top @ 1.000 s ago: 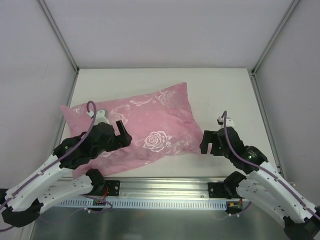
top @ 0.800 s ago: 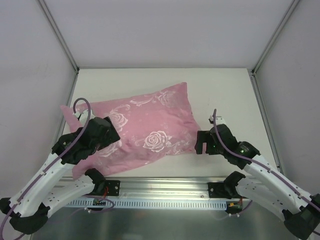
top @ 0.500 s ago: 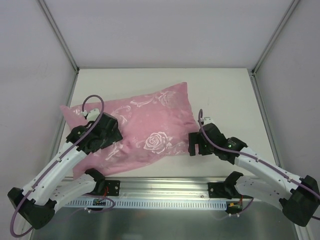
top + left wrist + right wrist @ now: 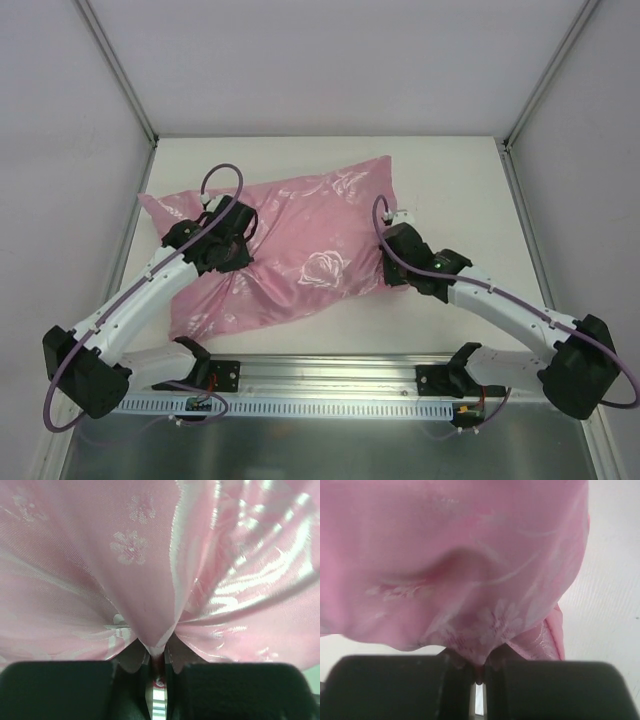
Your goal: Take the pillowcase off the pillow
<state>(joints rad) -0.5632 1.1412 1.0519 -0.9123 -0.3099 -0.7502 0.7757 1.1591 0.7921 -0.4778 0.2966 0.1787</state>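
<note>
At left, left tool (image 4: 232,245) clamped shut on a pinched fold of the pink pillowcase (image 4: 300,240). Mid-worktop (image 4: 450,170), stuffed pillowcase lying slantwise, left corner close to the worktop's left edge, bare surface beyond its far edge and to its right. At its right edge, right tool (image 4: 388,262) pinched shut on fabric.

table (image 4: 450,180): white matte top, bare at its far and right parts
walls (image 4: 330,60): plain pale grey panels behind and on both sides
frame struts (image 4: 117,70): slim metal bars rising from the far corners
rail (image 4: 330,375): aluminium profile along the near edge, perforated strip (image 4: 330,408) just below
</note>
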